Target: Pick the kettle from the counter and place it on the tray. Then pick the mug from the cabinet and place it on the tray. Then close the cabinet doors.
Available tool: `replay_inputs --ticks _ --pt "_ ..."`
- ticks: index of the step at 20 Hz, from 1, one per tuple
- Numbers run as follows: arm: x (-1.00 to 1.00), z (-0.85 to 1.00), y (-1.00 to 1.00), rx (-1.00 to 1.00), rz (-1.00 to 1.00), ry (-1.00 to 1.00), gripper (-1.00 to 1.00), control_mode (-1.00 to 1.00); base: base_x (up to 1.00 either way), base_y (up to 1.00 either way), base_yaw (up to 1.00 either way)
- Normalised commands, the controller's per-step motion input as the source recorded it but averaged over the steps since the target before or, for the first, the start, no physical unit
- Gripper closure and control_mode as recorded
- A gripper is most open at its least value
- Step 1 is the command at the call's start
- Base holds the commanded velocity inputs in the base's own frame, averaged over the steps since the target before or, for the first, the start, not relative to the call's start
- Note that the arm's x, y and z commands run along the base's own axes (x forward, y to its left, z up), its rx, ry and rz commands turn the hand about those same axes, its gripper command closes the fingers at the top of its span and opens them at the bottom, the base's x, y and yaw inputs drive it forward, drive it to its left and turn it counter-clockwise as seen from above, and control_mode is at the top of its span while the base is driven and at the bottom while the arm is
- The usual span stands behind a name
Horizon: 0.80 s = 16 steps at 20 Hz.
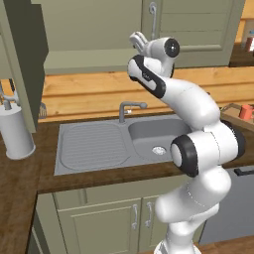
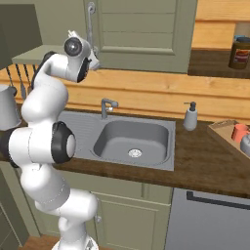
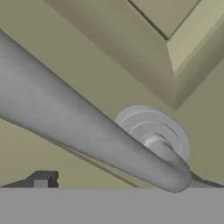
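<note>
Cabinet-closing stage. The claw [image 1: 139, 40], jaws wide and gripping nothing, sits right at the lower end of the door [image 2: 141, 29] handle [image 3: 78, 127]. The door is rigid, hinged and probably light; its smooth, slippery metal bar is best pushed or pinched near the round mount [image 3: 153, 131].

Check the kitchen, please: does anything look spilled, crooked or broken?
Nothing stands out. The counter shows no spill, the soap dispenser stands upright beside the sink, and the mug sits upright on the tray. The open gripper is at the cabinet door handle.
</note>
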Motion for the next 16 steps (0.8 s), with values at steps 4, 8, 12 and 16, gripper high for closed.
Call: replay_inputs --ticks 4,8,12,16 --pt "0.36 -0.7 0.26 0.06 0.0 0.0 -1.0 -1.0 0.0 0.0 0.0" --pt "0.02 -0.95 0.51 0.06 0.05 0.0 -1.0 -1.0 0.0 0.0 0.0" --pt "-0.34 -0.79 0.56 0.03 0.05 -0.06 -1.0 -1.0 0.0 0.0 0.0" --pt "-0.84 0.0 0.3 0.0 0.0 -0.04 -1.0 -1.0 0.0 0.0 0.0"
